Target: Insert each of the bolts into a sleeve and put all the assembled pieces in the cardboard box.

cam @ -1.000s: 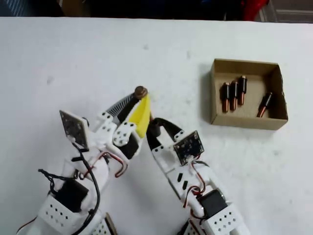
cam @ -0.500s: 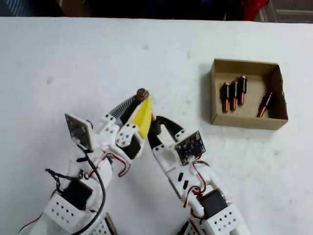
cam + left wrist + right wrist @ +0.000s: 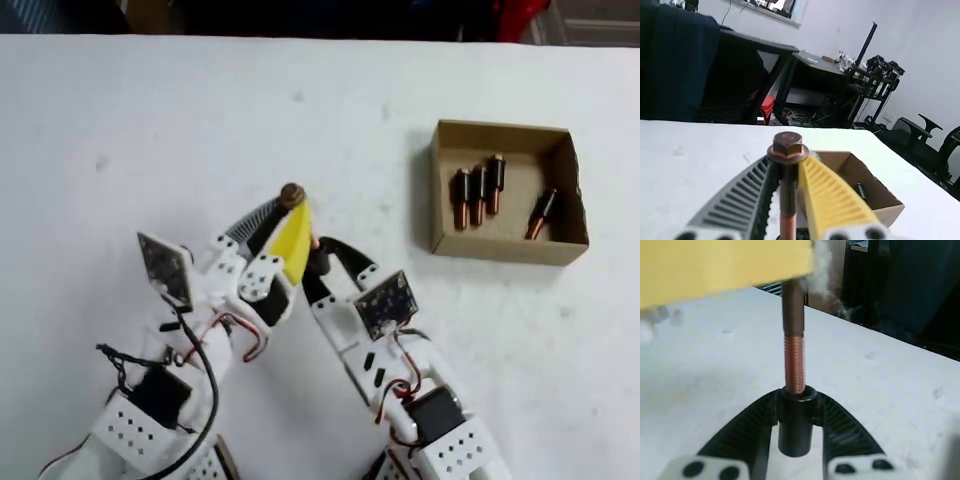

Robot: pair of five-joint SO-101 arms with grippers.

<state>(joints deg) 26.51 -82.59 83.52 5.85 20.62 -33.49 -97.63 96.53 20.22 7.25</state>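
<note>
Left gripper (image 3: 787, 161) clamps a coppery hex-head bolt (image 3: 787, 145), its tip in the black cylindrical sleeve (image 3: 796, 435) gripped by the right gripper (image 3: 796, 399). Bare white table (image 3: 380, 200) separates them from the brown cardboard box (image 3: 441, 190).

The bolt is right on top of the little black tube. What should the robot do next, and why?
Probably the left gripper should ease the bolt straight down, deeper into the sleeve. The right gripper holds the sleeve upright right under it, and the bolt's tip sits just at the opening, with most of the thread bare above it.
</note>
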